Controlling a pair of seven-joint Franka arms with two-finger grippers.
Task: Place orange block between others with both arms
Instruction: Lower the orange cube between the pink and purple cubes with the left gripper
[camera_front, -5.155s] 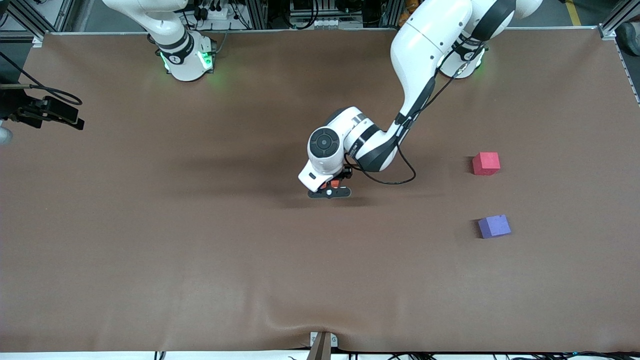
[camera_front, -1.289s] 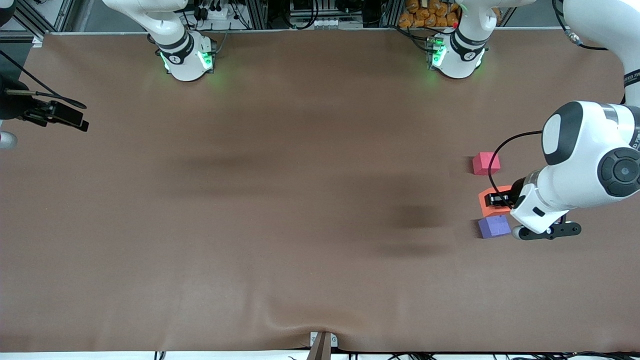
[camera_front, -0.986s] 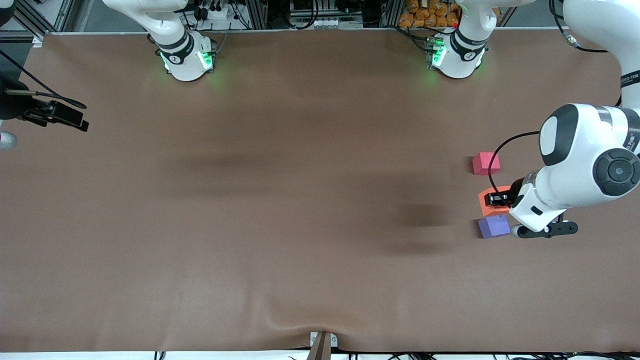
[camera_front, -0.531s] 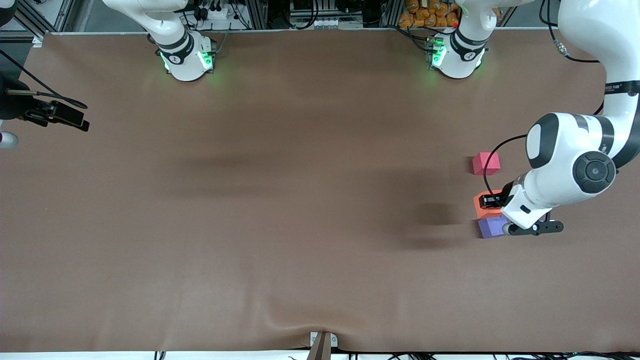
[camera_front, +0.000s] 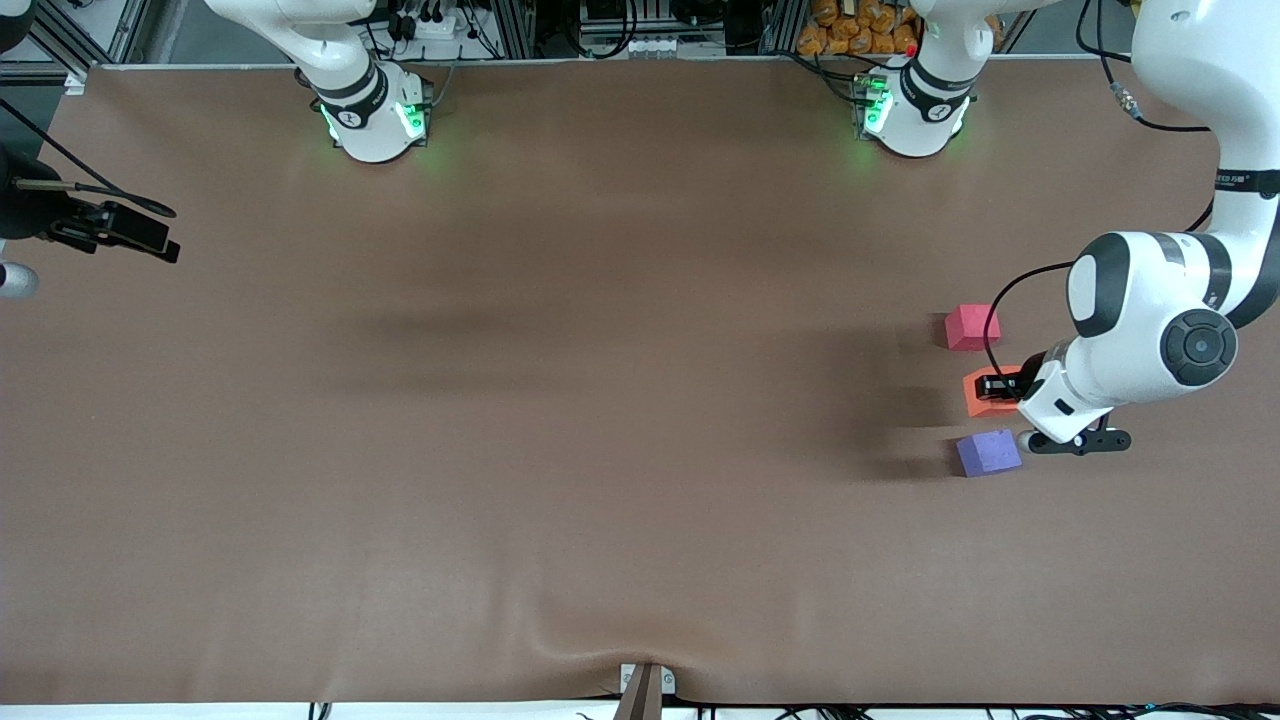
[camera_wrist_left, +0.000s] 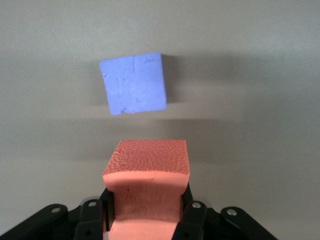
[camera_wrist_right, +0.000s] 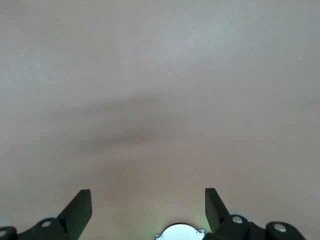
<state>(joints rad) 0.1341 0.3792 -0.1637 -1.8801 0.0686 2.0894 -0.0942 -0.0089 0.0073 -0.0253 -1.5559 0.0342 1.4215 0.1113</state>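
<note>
Orange block (camera_front: 982, 392): clamped in the left gripper (camera_wrist_left: 145, 212), over the gap between red-pink cube (camera_front: 971, 327) and purple cube (camera_front: 988, 452).
Advice: lower squarely before releasing.
Right gripper (camera_wrist_right: 148, 210): fingers apart, waiting.

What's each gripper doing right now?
Left gripper: shut on the orange block.
Right gripper: open, holding nothing.

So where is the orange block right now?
The orange block is squeezed in the left gripper, in the gap between the red-pink block and the purple block, toward the left arm's end of the table.
</note>
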